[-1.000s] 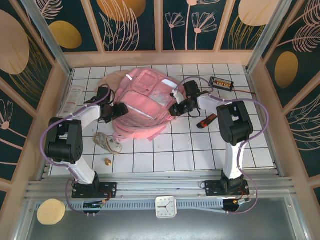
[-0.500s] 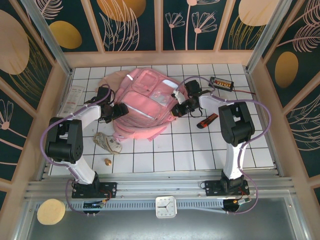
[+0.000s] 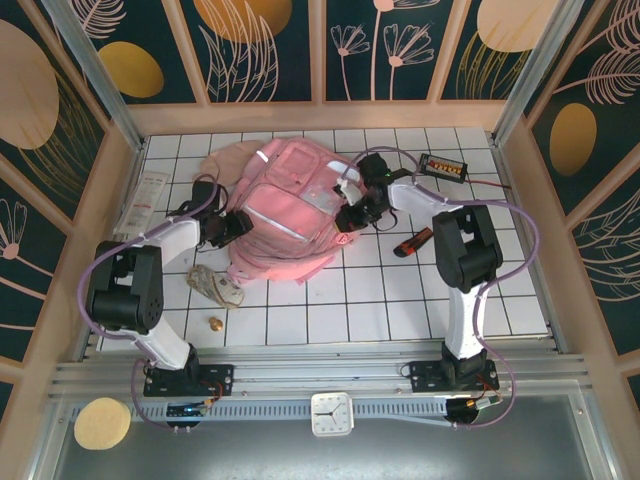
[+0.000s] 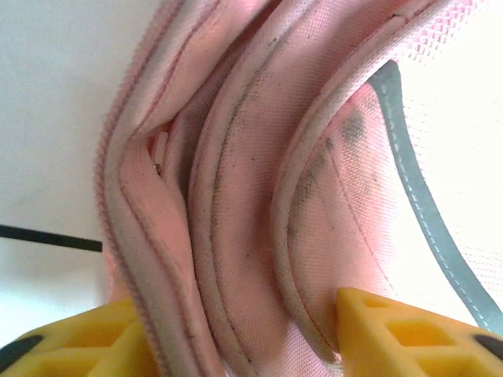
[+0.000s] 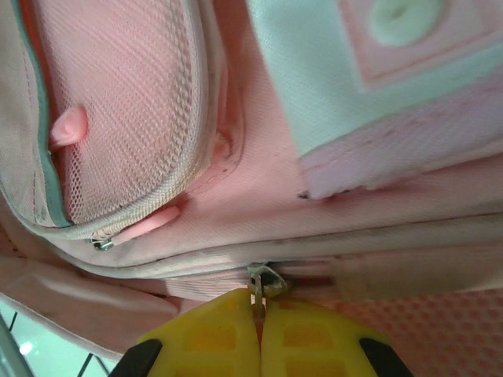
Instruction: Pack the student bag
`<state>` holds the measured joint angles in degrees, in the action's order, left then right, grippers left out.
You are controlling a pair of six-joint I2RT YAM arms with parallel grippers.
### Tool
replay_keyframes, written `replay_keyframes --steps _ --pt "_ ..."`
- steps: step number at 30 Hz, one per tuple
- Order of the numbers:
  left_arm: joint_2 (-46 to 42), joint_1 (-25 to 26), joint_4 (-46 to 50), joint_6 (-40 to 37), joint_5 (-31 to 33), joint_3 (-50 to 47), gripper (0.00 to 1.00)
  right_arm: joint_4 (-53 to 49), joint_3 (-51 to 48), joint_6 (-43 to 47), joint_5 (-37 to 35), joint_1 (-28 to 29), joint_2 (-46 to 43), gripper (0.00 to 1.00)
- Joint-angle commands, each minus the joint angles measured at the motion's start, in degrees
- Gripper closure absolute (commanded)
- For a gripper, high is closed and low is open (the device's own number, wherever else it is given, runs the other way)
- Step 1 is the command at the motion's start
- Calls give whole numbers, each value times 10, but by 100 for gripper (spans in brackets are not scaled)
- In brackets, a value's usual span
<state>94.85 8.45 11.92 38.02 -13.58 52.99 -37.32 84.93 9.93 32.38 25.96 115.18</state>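
at student bag (image 3: 285, 215) zip (image 5: 264, 281), right gripper (image 5: 259, 318) clamped

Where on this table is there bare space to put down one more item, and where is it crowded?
Free: the front tiles between the small golden object and the right arm's base; also the tiles right of that arm. Crowded: around the student bag, with the left pincer and right pincer at its sides, and the crumpled item near it.

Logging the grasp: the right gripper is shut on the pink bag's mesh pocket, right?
Not the mesh pocket. The right gripper is shut on the metal zipper pull of the student bag, as the right wrist view shows. The mesh pocket lies apart from the fingers.
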Motion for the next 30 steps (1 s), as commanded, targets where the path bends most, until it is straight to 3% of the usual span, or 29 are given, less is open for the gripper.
replay_keyframes --steps 1,9,14,18,23,25,27,30 --pt "-12 12 -33 51 -44 -22 55 -85 3 -29 7 23 17 100" --pt "-13 19 -92 103 -59 -50 67 -93 37 -78 17 70 28 100" --pt "-8 25 -112 122 -58 -44 70 -77 61 -119 45 105 47 100" --pt "-13 25 -108 120 -53 -39 70 -60 61 -144 40 102 48 100" --pt "-10 25 -119 129 -65 -45 70 -19 42 -180 94 105 42 100" --pt "-12 25 -109 121 -62 -40 63 -5 38 -189 84 95 27 100" --pt "-18 25 -74 96 -43 -24 40 14 36 -188 79 78 0 100" --pt "-27 24 -27 56 -20 1 22 32 40 -189 95 57 -33 100"
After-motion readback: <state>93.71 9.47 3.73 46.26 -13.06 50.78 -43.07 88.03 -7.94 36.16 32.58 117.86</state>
